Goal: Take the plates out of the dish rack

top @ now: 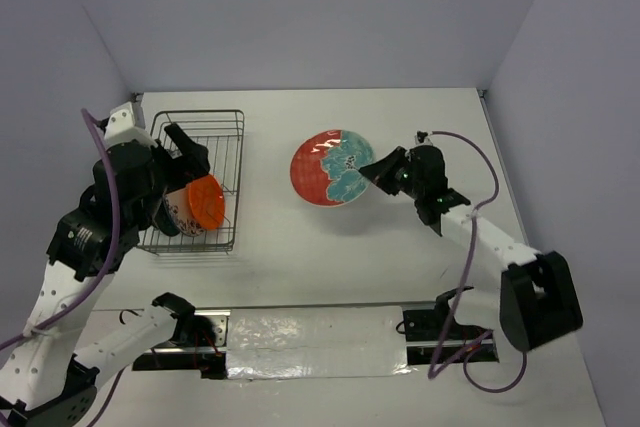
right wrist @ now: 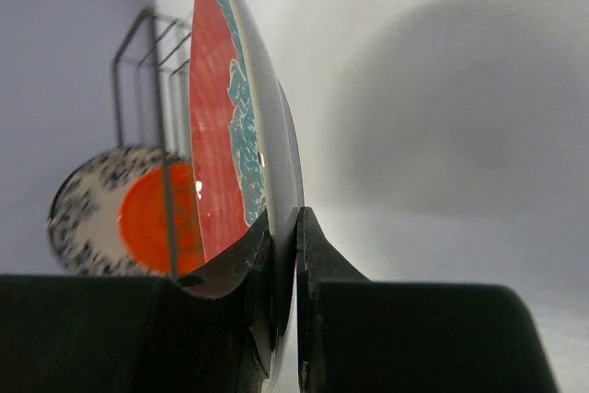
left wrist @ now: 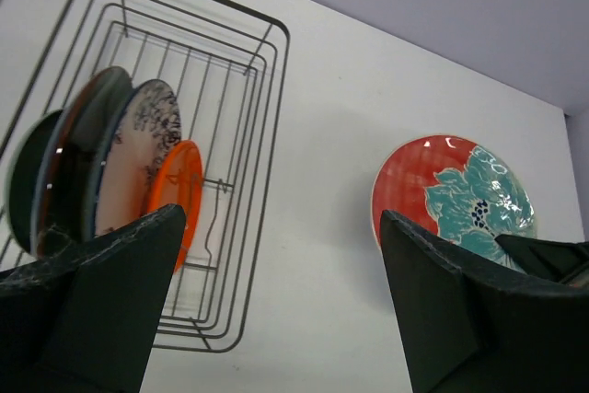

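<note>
One plate out, top view: the red plate [top: 328,168] is clear of the dish rack [top: 200,113] and tilted over the middle of the desk [top: 300,267]. The right gripper [top: 374,173] pinches its right rim. Whether its low edge touches the desk I cannot tell.
Rack side, top view: the left gripper [top: 188,152] hangs over the dish rack, where the orange plate [top: 206,203] stands on edge.
Left wrist view: the left gripper [left wrist: 281,227] has its jaws spread wide with nothing between them. The dark teal plate [left wrist: 20,192], patterned plate [left wrist: 138,158] and orange plate [left wrist: 177,192] lean together in the dish rack [left wrist: 276,52]. The red plate [left wrist: 451,192] is well apart to the right.
Right wrist view: the right gripper [right wrist: 296,227] is clamped narrow on the rim of the red plate [right wrist: 219,135], which stands nearly on edge. The dish rack [right wrist: 153,117] and orange plate [right wrist: 152,218] show behind.
Doing it well: probably best to lay the red plate down flat, face up, letting go only once its underside rests on the desk. It should land well apart from the rack, leaving room for the others.
</note>
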Available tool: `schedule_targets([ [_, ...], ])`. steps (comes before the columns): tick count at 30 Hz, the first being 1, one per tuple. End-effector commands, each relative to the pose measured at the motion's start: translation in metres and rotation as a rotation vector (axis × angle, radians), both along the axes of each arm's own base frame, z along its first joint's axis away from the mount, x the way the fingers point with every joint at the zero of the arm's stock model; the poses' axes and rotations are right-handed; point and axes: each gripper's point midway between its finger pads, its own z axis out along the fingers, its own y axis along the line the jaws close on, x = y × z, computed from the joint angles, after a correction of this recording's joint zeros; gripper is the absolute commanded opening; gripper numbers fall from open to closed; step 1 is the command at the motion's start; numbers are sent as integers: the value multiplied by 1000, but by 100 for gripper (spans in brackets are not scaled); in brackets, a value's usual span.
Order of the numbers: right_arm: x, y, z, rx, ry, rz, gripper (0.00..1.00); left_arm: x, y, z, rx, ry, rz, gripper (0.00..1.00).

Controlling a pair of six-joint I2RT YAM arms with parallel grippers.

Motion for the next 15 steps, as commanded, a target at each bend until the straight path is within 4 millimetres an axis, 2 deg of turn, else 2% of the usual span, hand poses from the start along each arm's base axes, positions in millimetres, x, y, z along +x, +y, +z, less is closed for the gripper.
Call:
schedule_targets([
  [1, 55, 7, 63, 126, -175, -14, 0, -9, 25, 5, 102, -13, 72, 99],
  [2, 68, 8, 73, 143, -210, -8, 0, -10, 23, 4, 112, -12, 48, 99],
  [3, 84, 8, 47, 139, -161, 9, 0, -10, 21, 3, 116, -10, 35, 100],
  [5, 108, 9, 55, 156, -205, 26, 0, -11, 17, 0, 135, 2, 1, 100],
  [6, 120, 11, 32, 155, -165, 50, 0, -12, 18, 0, 140, 6, 0, 100],
  [8, 140, 13, 40, 170, -206, 77, 0, -14, 19, -2, 163, 22, -12, 99],
  [9, 150, 12, 19, 169, -165, 86, 0, -16, 21, -2, 171, 24, -9, 100],
  [10, 156, 12, 13, 173, -150, 90, 0, -16, 21, -3, 182, 31, -13, 99],
  [11, 166, 13, 19, 176, -167, 97, 0, -18, 22, -5, 188, 38, -14, 100],
  [12, 172, 14, 0, 173, -131, 111, 0, -18, 23, -7, 192, 42, -15, 100],
  [13, 181, 15, 4, 172, -142, 122, 0, -20, 23, -8, 196, 41, -18, 100],
  [14, 186, 16, -13, 168, -111, 131, 2, -20, 24, -11, 202, 48, -17, 100],
  [15, 189, 16, -16, 168, -105, 139, 3, -20, 25, -12, 206, 49, -10, 100],
])
